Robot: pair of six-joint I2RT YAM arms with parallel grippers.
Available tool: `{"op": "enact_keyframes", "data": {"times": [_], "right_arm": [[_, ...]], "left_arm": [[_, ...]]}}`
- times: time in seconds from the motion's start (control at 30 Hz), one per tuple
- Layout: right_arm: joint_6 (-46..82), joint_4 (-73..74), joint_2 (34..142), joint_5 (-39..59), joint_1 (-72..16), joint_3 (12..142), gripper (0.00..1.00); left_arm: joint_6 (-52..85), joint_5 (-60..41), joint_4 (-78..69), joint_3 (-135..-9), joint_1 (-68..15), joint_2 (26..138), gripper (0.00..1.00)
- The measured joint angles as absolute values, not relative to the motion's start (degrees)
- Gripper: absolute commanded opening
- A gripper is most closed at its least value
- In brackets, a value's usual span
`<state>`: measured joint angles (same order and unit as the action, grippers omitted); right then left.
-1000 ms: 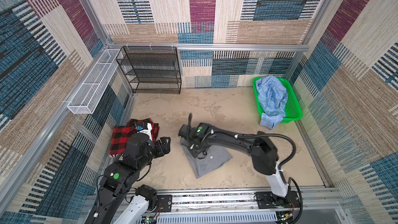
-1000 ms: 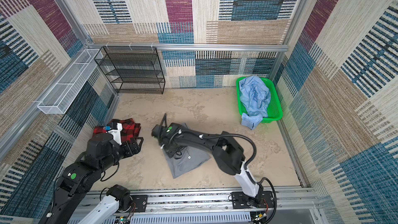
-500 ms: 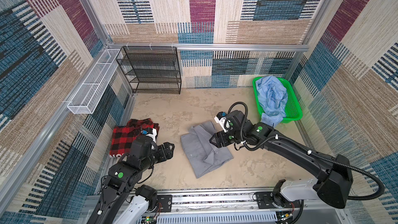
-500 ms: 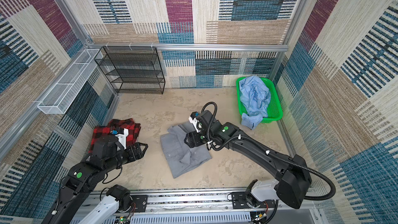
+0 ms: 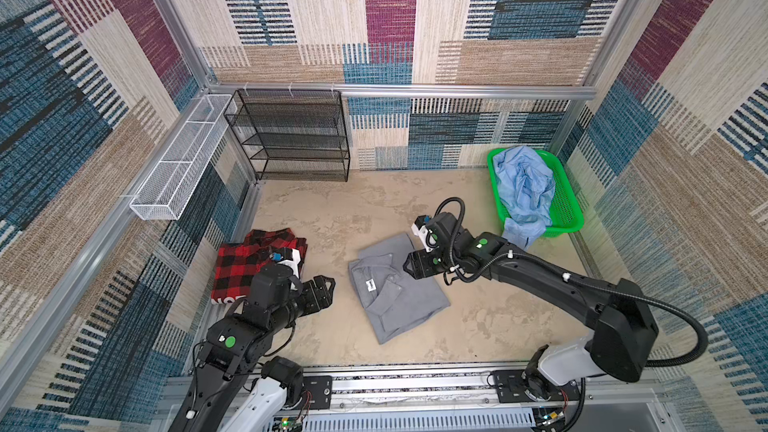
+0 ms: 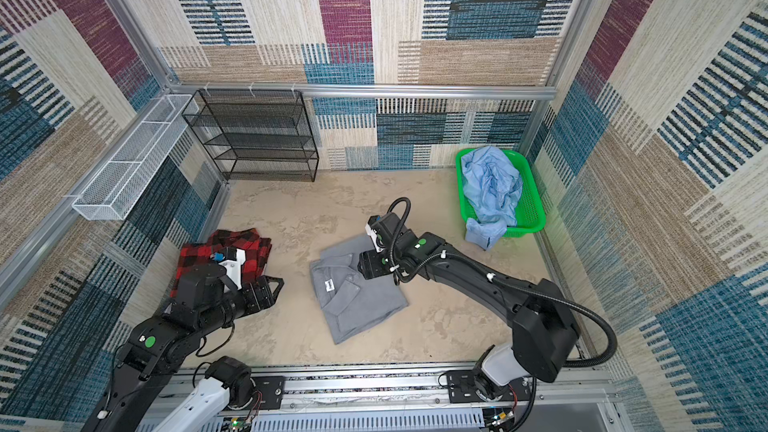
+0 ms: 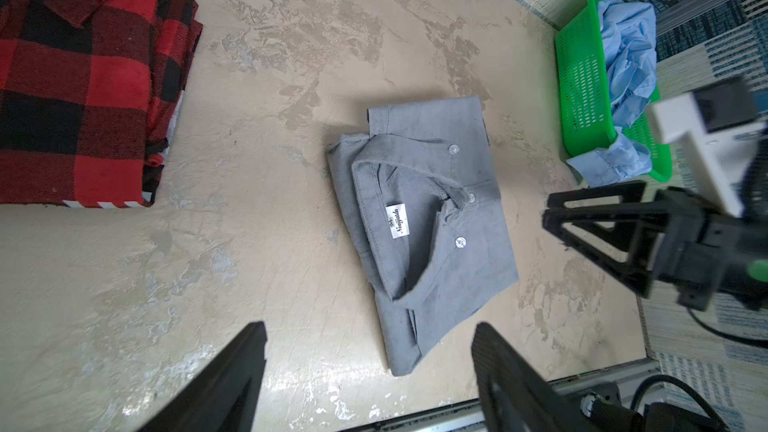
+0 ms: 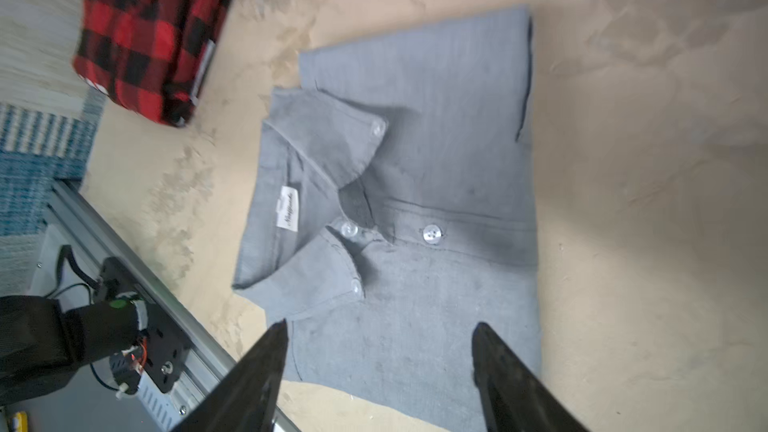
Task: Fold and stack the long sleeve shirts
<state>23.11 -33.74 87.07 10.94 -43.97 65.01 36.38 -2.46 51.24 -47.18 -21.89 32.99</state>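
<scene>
Bare table (image 5: pixel 361 205) lies open behind and in front of the grey shirt (image 5: pixel 399 301). The left gripper (image 5: pixel 328 289) occupies the gap toward the plaid shirt (image 5: pixel 241 263); the right gripper (image 5: pixel 408 268) hangs over its right side.

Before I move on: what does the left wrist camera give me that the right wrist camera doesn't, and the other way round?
Left wrist only: the green basket with the crumpled blue shirt spilling over its rim, and the right gripper near the grey shirt. Right wrist only: part of the left arm by the front rail. Both: the folded grey shirt, collar and label up, and the folded plaid shirt lying apart from it.
</scene>
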Motion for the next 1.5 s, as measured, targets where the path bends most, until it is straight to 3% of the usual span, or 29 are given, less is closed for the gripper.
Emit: {"op": "enact_keyframes", "data": {"times": [0.27,0.4,0.63,0.83,1.07,1.17,1.5], "right_arm": [[23.1,-28.3,101.0,14.5,-52.8,71.5,0.65],[23.1,-27.0,99.0,16.4,-54.3,70.3,0.67],[23.5,-26.8,83.7,13.7,-40.8,63.2,0.71],[23.1,-28.3,82.8,8.0,-32.1,54.1,0.7],[24.7,-29.0,85.5,2.7,-31.7,47.3,0.66],[26.1,-29.0,85.8,0.9,-34.8,45.7,0.67],[38.0,-26.5,85.9,4.2,-57.7,44.9,0.66]], "left_arm": [[37.4,-1.9,51.3,-46.4,-21.9,32.5,0.8],[38.0,-1.9,51.3,-45.3,-22.0,32.3,0.8],[39.4,-3.4,51.2,-42.9,-22.5,33.0,0.79],[40.3,-4.0,50.8,-42.3,-22.6,33.4,0.79],[40.5,-4.5,50.8,-42.3,-22.6,33.1,0.79],[40.5,-4.4,50.9,-42.6,-22.6,33.7,0.79],[40.5,-1.3,55.2,-48.1,-22.6,35.3,0.8]]}}
